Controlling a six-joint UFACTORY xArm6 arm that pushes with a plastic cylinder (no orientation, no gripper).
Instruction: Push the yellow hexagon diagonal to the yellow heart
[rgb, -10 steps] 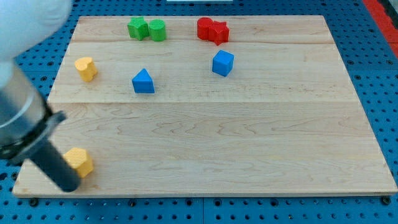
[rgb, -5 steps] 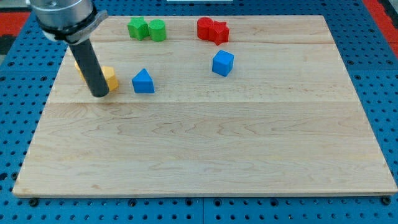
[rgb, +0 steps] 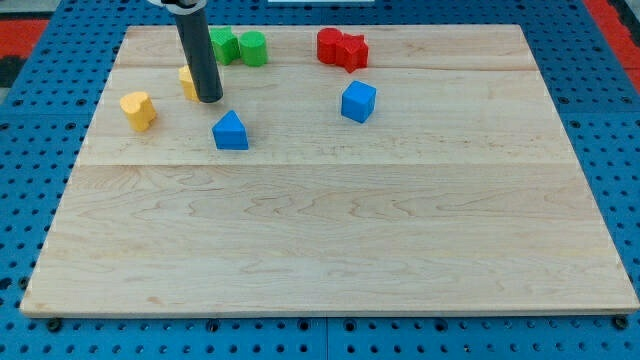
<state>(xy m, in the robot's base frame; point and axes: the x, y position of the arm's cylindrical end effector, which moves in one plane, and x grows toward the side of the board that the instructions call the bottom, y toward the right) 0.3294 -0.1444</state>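
The yellow heart (rgb: 138, 109) lies near the board's left edge in the upper part of the view. The yellow hexagon (rgb: 187, 82) sits up and to the right of it, mostly hidden behind my dark rod. My tip (rgb: 209, 98) rests on the board right against the hexagon's right side, above the blue triangle (rgb: 230, 131).
Two green blocks (rgb: 237, 46) stand together at the board's top, just right of my rod. A red pair of blocks (rgb: 342, 48) sits at top centre. A blue cube (rgb: 358, 101) lies right of the rod. The wooden board (rgb: 330, 240) sits on a blue pegboard.
The yellow hexagon went from the board's bottom left corner up past the yellow heart to a spot up-right of it. My rod moved with it, up and to the right.
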